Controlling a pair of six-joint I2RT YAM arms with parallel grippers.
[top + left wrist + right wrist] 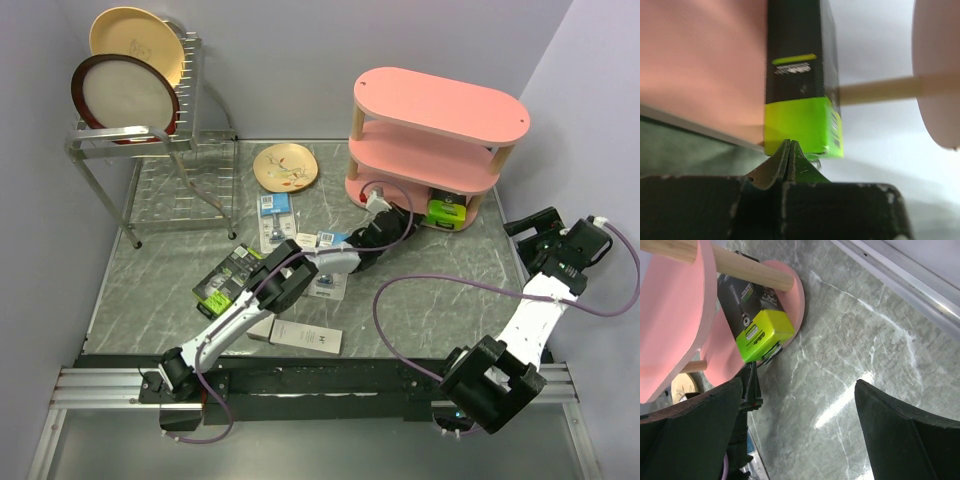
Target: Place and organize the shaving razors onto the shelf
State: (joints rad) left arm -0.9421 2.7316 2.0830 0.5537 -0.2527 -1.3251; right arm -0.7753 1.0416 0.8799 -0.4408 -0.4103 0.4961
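Note:
The pink three-tier shelf (440, 105) stands at the back right. One black-and-lime-green razor box (446, 211) lies on its bottom board, seen close in the left wrist view (800, 100) and in the right wrist view (762, 332). My left gripper (788, 145) is shut and empty, its tips against the box's green end. My right gripper (800, 410) is open and empty above the bare table to the right of the shelf. A second black-and-green box (228, 275), blue-white blister cards (274, 215) and slim white boxes (305, 337) lie on the table by the left arm.
A metal wire dish rack (150, 140) with two plates stands at the back left. A small plate (285, 165) lies left of the shelf. Walls close in on both sides. A wooden post (750, 270) spans above the box.

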